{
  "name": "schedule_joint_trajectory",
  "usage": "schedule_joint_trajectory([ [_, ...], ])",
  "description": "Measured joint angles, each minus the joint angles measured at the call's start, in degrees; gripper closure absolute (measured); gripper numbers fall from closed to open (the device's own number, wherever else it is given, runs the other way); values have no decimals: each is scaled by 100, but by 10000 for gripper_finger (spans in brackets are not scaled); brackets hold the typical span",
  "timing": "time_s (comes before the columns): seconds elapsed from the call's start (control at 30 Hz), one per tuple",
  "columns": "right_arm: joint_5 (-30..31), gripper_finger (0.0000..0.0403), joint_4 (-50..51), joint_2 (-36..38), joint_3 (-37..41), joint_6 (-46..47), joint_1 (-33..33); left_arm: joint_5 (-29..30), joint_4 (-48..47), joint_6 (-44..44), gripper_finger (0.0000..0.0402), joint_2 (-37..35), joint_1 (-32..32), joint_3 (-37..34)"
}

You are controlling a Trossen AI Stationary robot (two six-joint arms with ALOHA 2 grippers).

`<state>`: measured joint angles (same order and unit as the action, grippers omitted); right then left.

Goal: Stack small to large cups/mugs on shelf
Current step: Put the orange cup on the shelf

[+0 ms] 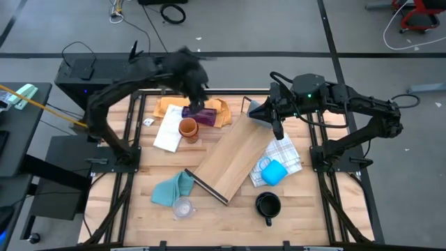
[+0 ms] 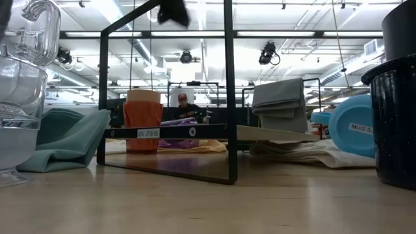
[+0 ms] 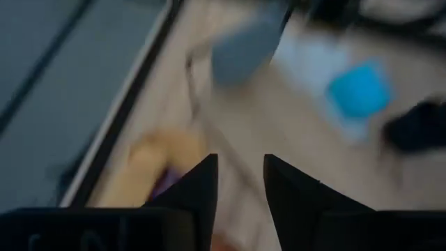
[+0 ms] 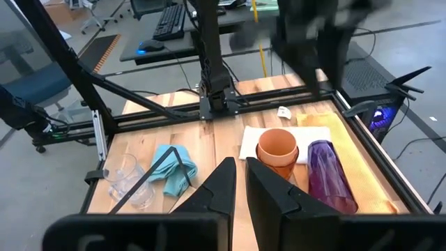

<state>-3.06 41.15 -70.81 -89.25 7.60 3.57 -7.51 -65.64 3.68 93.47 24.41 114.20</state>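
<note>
I'm looking straight down on the surface (image 1: 230, 226) and my left tool (image 1: 197, 100) is up at the far side, hanging over the purple tumbler (image 1: 202, 115), which lies on its side on a yellow cloth (image 1: 221, 110). From the left wrist camera the two fingers (image 3: 198, 185) stand a little apart with bare gap between them, nothing pinched. Whether the tool touches the tumbler, I cannot tell; the arm is smeared in the overhead picture.

Just beside the tumbler stands the amber cup (image 1: 188, 128), upright, on a white paper sheet (image 1: 167, 129). In the low view it shows orange with a tan cup (image 2: 143, 96) sitting inside its mouth.

The shelf (image 1: 233, 162) lies slantwise across the middle of the surface, its black end frame (image 1: 206, 187) toward me. A grey cloth lies over the far end of its board.

My right tool (image 1: 279, 127) waits over the far end of the shelf, fingers (image 4: 221, 183) nearly together, holding nothing.

On the right, the light blue mug (image 1: 273, 172) lies on the white checked cloth (image 1: 287, 155). The dark mug (image 1: 267, 205) stands near the front edge. On the left, the clear cups (image 1: 182, 207) sit just beside the teal cloth (image 1: 170, 188).
</note>
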Motion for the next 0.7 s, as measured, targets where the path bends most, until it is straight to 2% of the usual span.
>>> schedule_joint_trajectory([
  [0.07,1,362,-1,0,0,-2,0,-362,750,-36,286,-328,44,-190],
  [0.13,1,362,-1,0,0,-7,2,-857,1826,-146,290,-693,39,-669],
  [0.23,1,362,-2,0,0,-7,19,-1380,4049,-491,296,-1178,-126,-1852],
  [0.3,3,362,-3,0,0,-8,20,-1488,5456,-631,299,-1444,-262,-2813],
  [0.4,2,362,-3,0,0,-1,20,-1495,6776,-557,304,-1740,-420,-3981],
  [0.5,3,362,-3,0,0,23,20,-1304,6460,-249,310,-1956,-412,-4675],
  [0.7,1,362,-3,0,0,35,20,-568,3979,411,321,-2201,74,-5129],
])
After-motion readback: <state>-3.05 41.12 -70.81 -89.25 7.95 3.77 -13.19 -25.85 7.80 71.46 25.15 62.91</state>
